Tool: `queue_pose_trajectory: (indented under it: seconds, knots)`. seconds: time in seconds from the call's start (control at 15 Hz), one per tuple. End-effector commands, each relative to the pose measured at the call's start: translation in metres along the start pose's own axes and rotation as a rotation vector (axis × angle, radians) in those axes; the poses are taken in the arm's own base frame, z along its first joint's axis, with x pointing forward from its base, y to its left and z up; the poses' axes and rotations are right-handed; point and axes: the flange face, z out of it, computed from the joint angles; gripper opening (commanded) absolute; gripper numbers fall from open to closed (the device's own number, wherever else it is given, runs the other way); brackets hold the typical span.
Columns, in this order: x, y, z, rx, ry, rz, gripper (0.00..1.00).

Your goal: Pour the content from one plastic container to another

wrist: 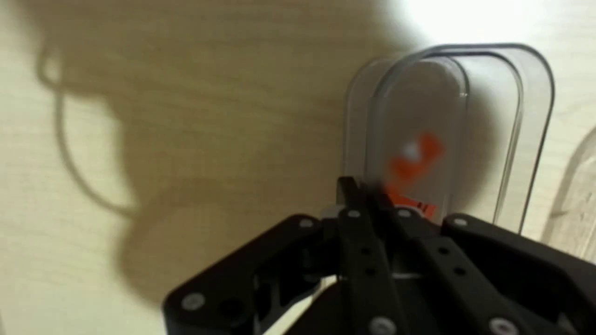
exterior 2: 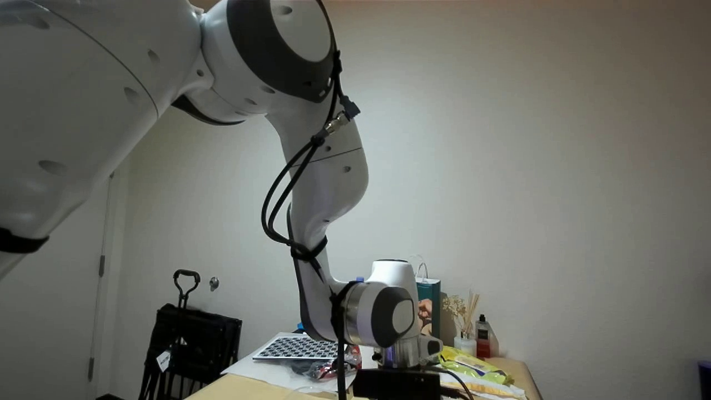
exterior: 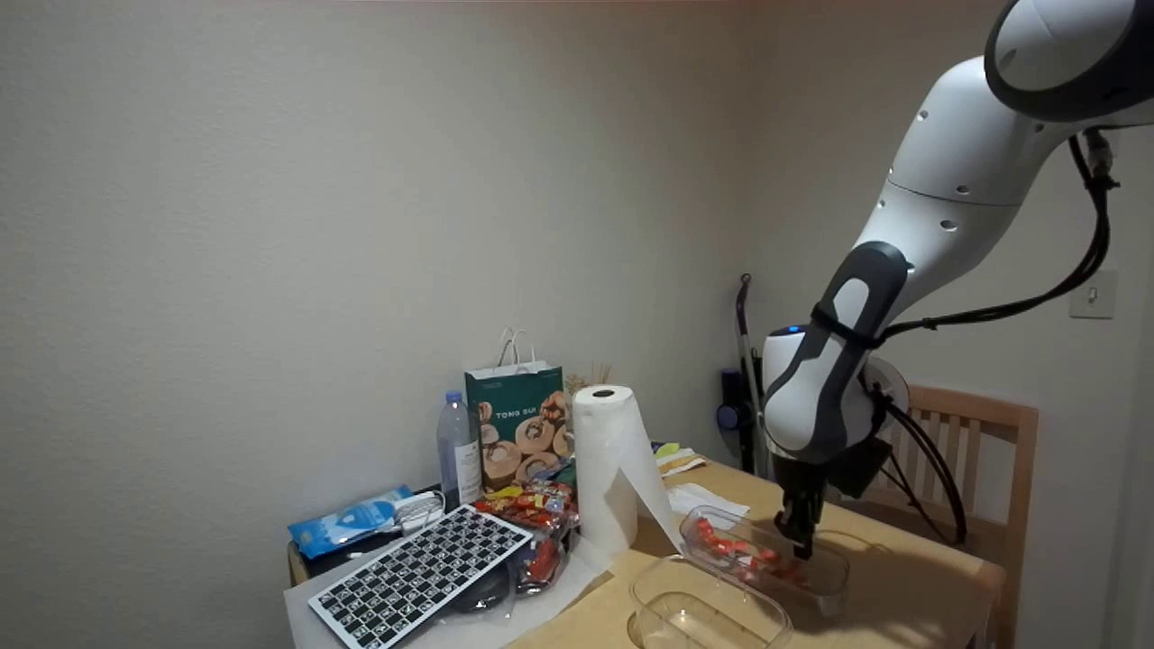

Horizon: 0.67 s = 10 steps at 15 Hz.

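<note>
On the table, a clear plastic container (exterior: 825, 586) holds several red-wrapped pieces (exterior: 721, 543). My gripper (wrist: 365, 188) points straight down at this container, and its fingers straddle the long side wall, one inside and one outside. They are shut on that wall. From above, the container's rim (wrist: 531, 116) and one blurred red wrapper (wrist: 414, 158) show ahead of the fingertips; the arm covers the rest. Beside it stands a wider clear container (exterior: 732, 586), which looks empty. Only its edge (wrist: 582, 204) enters the wrist view at the right.
Close behind the containers stands a paper towel roll (exterior: 606, 478). Farther along are a checkered board (exterior: 419, 577), red snack packs (exterior: 541, 505), a water bottle (exterior: 460, 451) and a green paper bag (exterior: 514, 415). A wooden chair (exterior: 1010, 451) is behind the arm.
</note>
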Motion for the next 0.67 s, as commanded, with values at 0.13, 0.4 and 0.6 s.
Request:
queue_pose_trajectory:
  seconds: [0.13, 0.4, 0.6]
  knots:
    - [0.023, -0.026, -0.085, -0.114, 0.113, -0.023, 0.07]
    - [0.030, -0.034, -0.122, -0.210, 0.168, 0.021, 0.06]
    - [0.038, -0.065, -0.136, -0.252, 0.235, -0.002, 0.06]
